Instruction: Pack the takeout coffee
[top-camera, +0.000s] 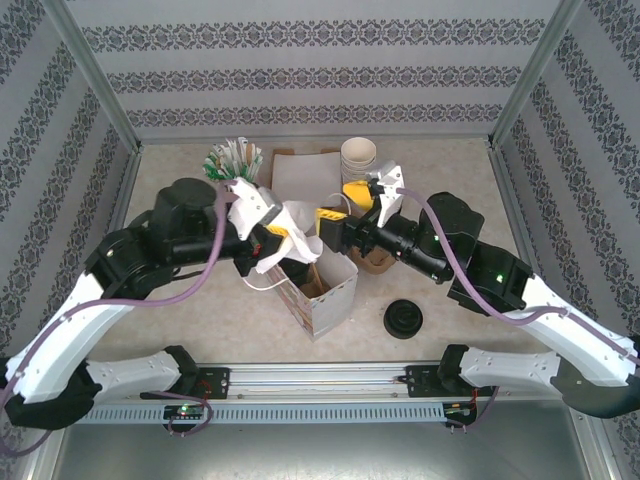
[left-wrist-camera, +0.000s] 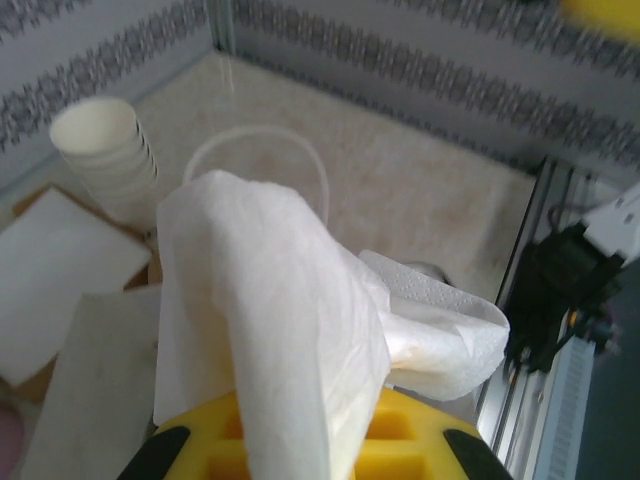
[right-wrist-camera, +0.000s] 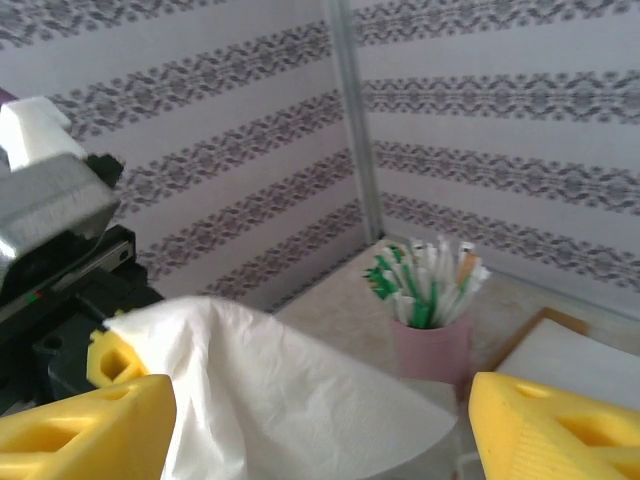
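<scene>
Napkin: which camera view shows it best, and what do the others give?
Left wrist: the napkin is large and central there, folds plain, draped over the left pincer. Top external shows it small, bunched above the white bag. Right wrist catches one part, between the open right pincer's fingers, lower edge cut off.

Left hand (left-wrist-camera: 300, 445): fingertips buried under the napkin (left-wrist-camera: 270, 300) it grips; yellow pads (left-wrist-camera: 405, 450) cut by the bottom edge.
Right hand (right-wrist-camera: 320, 420): both yellow fingers (right-wrist-camera: 85, 425) cropped at the bottom edge.
Cup stack (left-wrist-camera: 105, 155): blurred.
Paper bag (top-camera: 337, 300): contents partly hidden by the napkin.
</scene>
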